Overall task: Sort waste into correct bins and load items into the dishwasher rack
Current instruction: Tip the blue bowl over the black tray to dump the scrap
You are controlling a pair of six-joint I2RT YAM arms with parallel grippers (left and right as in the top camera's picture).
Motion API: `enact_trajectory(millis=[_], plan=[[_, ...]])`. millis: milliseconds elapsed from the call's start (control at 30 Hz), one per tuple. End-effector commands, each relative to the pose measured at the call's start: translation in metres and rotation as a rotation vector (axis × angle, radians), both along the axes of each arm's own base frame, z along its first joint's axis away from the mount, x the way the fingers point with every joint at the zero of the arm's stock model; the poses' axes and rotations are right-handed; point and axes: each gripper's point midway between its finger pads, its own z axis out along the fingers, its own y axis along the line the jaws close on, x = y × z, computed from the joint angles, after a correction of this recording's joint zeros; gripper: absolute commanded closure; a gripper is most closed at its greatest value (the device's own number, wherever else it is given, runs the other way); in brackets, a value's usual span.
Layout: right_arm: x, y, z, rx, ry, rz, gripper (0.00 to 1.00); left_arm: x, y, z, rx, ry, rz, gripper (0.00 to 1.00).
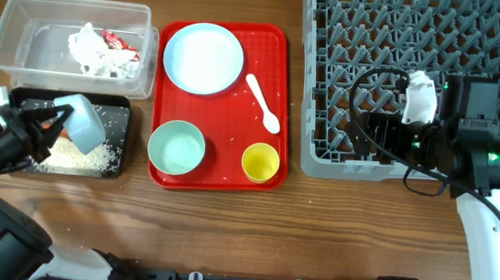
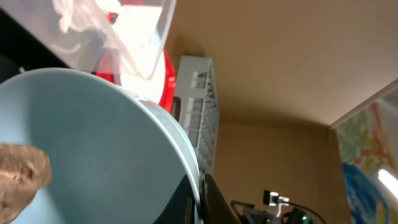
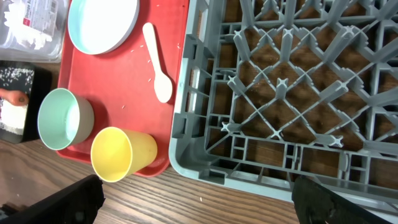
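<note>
Overhead, left claw (image 1: pixel 58 124): clenched on the rim of the light blue bowl (image 1: pixel 84 122), tipped above the black tray (image 1: pixel 116 118)
Overhead, rice (image 1: pixel 74 155): scattered in the black tray, at 6 o'clock of that bowl
Overhead, clear tub (image 1: pixel 30 36): at 12 o'clock of the black tray, holding crumpled white paper (image 1: pixel 88 51) and the red-and-white wrapper (image 1: pixel 119 43)
Overhead, red serving tray (image 1: pixel 233 129): light blue plate (image 1: pixel 203 57) at 11 o'clock, white spoon (image 1: pixel 263 103) at 3, pale green bowl (image 1: pixel 176 147) at 7, yellow cup (image 1: pixel 260 162) at 5
Overhead, right claw (image 1: pixel 375 134): above the dishwasher rack (image 1: pixel 406 45), near its 6 o'clock edge
Left wrist, finger (image 2: pixel 214 202): pressed at the bowl's rim; small brown scrap (image 2: pixel 22 174) inside, at 8 o'clock
Right wrist, claw: released, fingers (image 3: pixel 68 205) wide apart, grasping nothing, with the rack at 1 o'clock and the cup at 8 o'clock on the red serving tray
</note>
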Motion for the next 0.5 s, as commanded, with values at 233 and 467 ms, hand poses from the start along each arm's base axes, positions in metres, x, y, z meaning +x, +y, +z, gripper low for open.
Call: enact_trajectory(millis=[233, 467], plan=[[0.001, 0.002, 0.002, 0.002, -0.008, 0.012, 0.00, 0.005, 0.004, 0.037, -0.143, -0.138, 0.070, 0.96], [0.003, 0.002, 0.003, 0.003, -0.014, 0.012, 0.00, 0.026, -0.105, 0.100, 0.267, -0.323, -0.336, 0.96]])
